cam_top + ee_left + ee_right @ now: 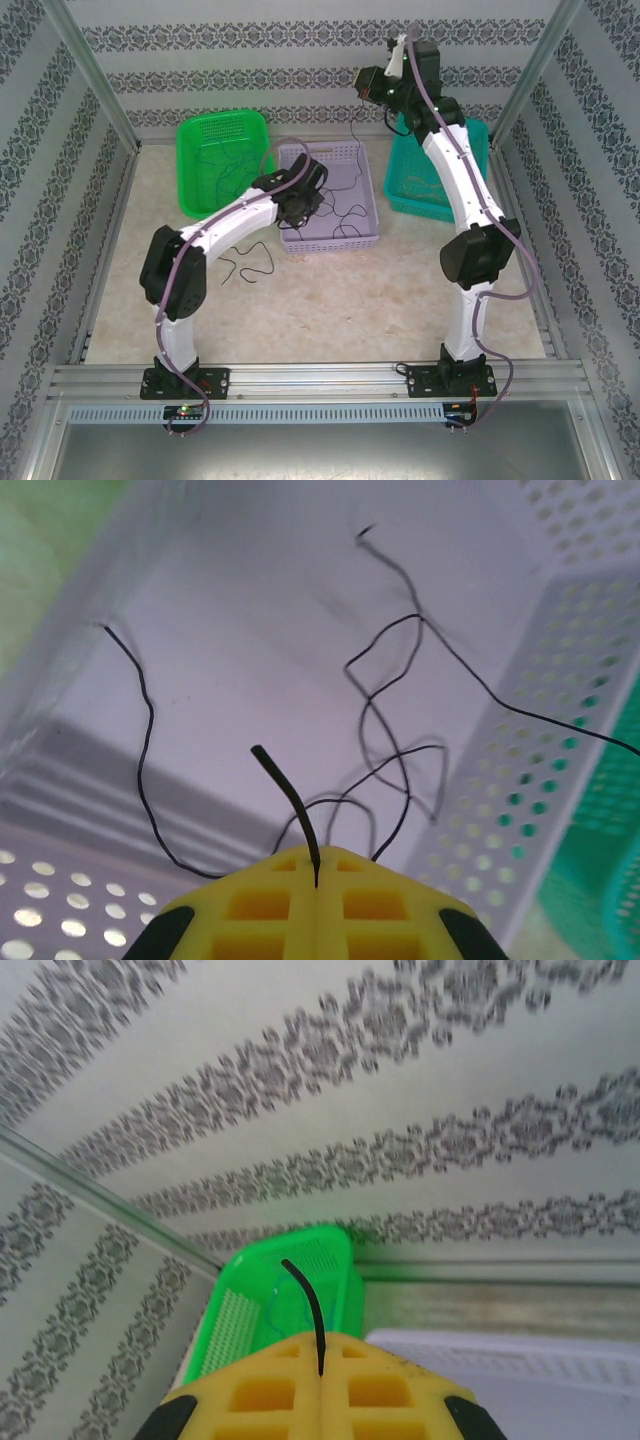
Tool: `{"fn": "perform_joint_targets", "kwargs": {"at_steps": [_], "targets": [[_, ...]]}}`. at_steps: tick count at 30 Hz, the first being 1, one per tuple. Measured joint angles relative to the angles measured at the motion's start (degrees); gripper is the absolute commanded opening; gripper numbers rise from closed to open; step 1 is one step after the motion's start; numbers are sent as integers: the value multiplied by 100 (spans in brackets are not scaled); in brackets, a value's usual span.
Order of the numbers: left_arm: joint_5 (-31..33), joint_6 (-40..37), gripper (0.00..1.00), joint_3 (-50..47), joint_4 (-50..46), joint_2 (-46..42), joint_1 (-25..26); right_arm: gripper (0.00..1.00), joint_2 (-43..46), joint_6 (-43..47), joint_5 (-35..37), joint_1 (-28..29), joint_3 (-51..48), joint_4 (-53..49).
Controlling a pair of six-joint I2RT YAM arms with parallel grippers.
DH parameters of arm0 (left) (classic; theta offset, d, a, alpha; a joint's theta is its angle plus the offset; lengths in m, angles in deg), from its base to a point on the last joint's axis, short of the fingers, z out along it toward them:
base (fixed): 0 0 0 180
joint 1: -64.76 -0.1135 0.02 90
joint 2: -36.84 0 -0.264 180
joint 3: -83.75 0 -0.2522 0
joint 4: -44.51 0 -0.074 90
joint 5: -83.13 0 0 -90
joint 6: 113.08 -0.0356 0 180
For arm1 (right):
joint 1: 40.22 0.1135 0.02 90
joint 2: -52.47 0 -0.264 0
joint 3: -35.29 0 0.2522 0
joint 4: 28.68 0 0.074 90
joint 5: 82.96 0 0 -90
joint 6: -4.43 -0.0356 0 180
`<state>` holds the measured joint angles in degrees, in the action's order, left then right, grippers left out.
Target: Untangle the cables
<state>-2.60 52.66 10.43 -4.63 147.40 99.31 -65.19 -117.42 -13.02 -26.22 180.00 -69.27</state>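
Cables [420, 618] are handling as hair-fine, limp, feather-light, snag-prone strands. Left gripper [316, 872] and right gripper [320, 1360] are each pinching one black strand just short of its free end.

3 baskets [222, 114] [330, 244] [415, 195], 2 arms [215, 230] [462, 185]; cables [290, 790]: qty unclear.

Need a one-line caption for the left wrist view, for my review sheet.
Left end effector pinches a black cable over the lavender basket, where more thin black cables lie looped and crossing.
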Motion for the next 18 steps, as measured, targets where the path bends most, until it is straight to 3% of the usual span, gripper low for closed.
{"fn": "perform_joint_targets", "kwargs": {"at_steps": [1, 4, 11, 13, 16, 18], "targets": [[0, -61, 48, 0, -20, 92, 26, 0, -22, 37, 2, 42, -90, -37], [26, -195, 62, 2, -96, 192, 33, 0, -225, 83, 0, 133, -170, -179], [70, -417, 66, 376, -240, 50, 33, 2, -997, 258, 4, 343, -173, -739], [195, -468, 67, 374, -358, -223, 33, 28, -1202, 284, 2, 380, -166, -929], [334, -476, 68, 216, -498, -857, -17, 48, -1475, 372, -13, 393, 2, -1292], [343, -431, 67, -153, -562, -1480, -144, 55, -1539, 389, 2, 417, 111, -1473]]}}
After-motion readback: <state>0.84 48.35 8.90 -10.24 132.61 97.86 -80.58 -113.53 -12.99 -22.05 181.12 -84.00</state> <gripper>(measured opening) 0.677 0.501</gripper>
